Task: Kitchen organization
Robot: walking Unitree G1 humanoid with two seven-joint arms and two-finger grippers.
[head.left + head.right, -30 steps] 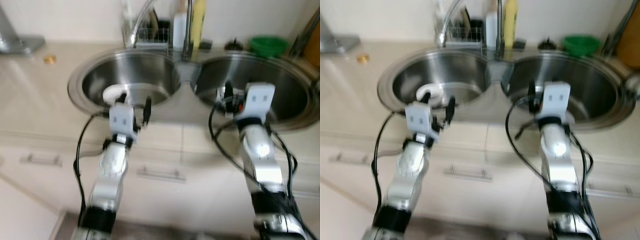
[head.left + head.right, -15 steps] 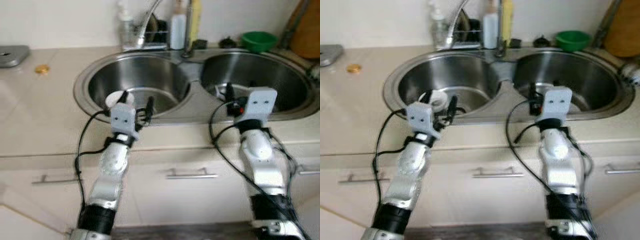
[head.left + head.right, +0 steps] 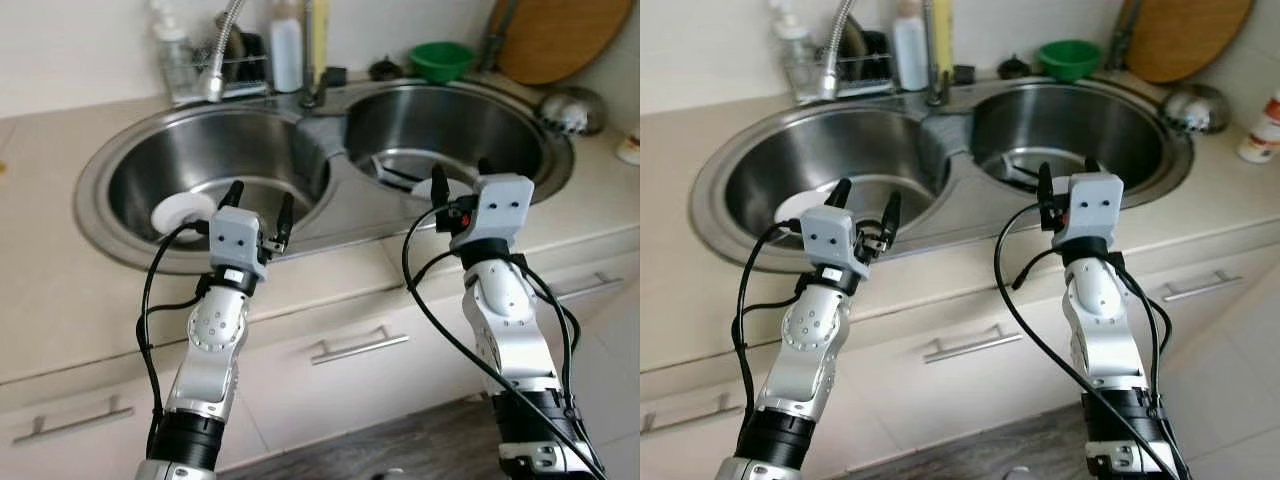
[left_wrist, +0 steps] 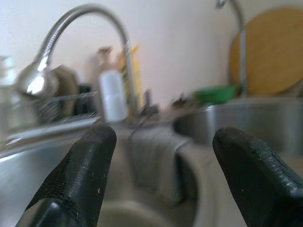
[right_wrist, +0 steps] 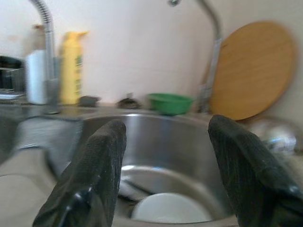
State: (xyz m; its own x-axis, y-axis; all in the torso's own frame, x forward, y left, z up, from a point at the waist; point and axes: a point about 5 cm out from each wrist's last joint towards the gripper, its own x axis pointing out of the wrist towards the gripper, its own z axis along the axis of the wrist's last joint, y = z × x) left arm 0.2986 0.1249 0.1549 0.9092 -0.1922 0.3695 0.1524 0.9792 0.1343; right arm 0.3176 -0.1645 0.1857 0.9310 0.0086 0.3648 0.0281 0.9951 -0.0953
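**Both tools poised over the double sink**

We hold our left tool point(image 3: 257, 203) released, fingers spread, at the front rim of the left basin of the round stainless-steel double sink point(image 3: 130, 262); a white round dish point(image 3: 180, 211) lies in that basin just beyond the tool; our right tool point(image 3: 458, 178) is likewise released, fingers apart and grasping nothing, at the front rim of the right basin, where a white plate point(image 5: 170, 209) and dark utensils point(image 3: 398, 174) rest on the bottom; behind the sink on the beige tabletop point(image 3: 60, 300) we see a green bowl point(image 3: 440, 60), a yellow bottle point(image 5: 72, 66), a white bottle point(image 3: 287, 55) and a round wooden board point(image 3: 555, 35) leaning on the wall.
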